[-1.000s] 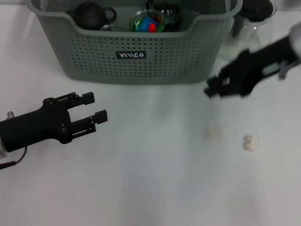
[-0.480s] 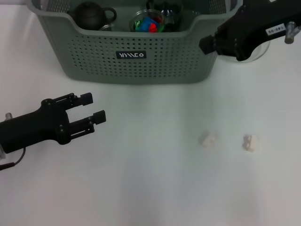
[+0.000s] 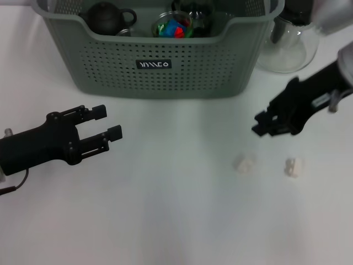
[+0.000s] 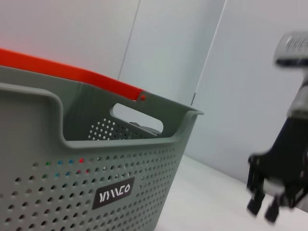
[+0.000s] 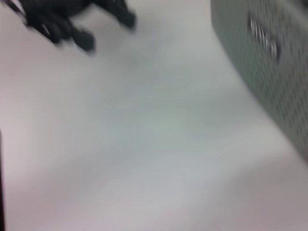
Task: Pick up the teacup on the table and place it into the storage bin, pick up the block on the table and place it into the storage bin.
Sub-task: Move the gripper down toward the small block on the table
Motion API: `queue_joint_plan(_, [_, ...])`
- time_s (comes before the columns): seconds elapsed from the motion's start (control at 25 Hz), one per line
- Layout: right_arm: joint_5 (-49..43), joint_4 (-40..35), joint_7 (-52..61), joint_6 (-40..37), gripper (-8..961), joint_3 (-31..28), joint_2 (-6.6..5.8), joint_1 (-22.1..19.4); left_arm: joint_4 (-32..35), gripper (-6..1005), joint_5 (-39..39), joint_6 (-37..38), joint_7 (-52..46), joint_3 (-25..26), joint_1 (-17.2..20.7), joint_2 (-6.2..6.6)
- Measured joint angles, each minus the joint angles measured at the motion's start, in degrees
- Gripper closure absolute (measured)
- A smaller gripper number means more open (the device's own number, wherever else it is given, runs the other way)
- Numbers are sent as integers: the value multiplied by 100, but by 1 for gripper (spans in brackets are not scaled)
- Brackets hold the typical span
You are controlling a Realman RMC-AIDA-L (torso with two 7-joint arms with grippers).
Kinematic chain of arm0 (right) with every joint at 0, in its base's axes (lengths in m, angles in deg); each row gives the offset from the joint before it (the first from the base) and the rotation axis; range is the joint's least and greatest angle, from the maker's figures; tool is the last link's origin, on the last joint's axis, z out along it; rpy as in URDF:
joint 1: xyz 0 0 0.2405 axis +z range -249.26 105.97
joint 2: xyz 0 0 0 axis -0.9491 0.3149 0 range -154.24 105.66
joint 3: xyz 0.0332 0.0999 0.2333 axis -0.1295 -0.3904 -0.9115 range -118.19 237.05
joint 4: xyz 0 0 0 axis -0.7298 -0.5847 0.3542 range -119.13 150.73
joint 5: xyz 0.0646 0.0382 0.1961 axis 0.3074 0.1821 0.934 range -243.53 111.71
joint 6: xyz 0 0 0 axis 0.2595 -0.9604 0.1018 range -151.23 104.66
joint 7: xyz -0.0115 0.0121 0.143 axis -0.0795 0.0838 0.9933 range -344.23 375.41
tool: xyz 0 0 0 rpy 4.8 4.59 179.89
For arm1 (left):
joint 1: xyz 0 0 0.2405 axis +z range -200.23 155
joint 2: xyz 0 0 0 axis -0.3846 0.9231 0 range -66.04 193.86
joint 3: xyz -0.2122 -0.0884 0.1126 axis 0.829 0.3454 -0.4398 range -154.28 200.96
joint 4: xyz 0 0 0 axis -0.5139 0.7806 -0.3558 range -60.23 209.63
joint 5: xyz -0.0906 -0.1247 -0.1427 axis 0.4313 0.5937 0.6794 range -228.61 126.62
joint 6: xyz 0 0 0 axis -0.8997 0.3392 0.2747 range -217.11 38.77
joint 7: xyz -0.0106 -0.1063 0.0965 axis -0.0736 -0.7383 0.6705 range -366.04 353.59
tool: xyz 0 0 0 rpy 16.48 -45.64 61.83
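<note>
Hovering right hand (image 3: 263, 122) just far of two blocks (image 3: 243, 164) on bench (image 3: 176, 221), fingers' state unclear. Idling at left, left hand (image 3: 110, 122) spread. Sitting far: bin (image 3: 160, 61).

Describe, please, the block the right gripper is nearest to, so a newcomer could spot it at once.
Start at the grey-green storage bin and look to the bare table in front of its right corner. Two small pale blocks lie there; the one meant is closer to the table's middle, just below the right gripper, apart from its neighbour.

Two blocks (image 3: 244, 163) (image 3: 293, 167), one storage bin (image 3: 160, 83).
</note>
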Motion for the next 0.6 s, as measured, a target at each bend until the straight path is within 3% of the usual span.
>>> queue_joint_plan(0.2, [-163,567,433,617,791,648,1,13,-12,303,0,-69,-2,-4,-44,11])
queue_joint_plan(0.44, [-226,614,1106,873,568,1573,7,31,-20,303,0,-77,25,-1,-53,16])
queue_joint_plan(0.6, [-304,607,1879,1032,449,1892,8,135,-20,302,0,-93,29,-1,-40,14])
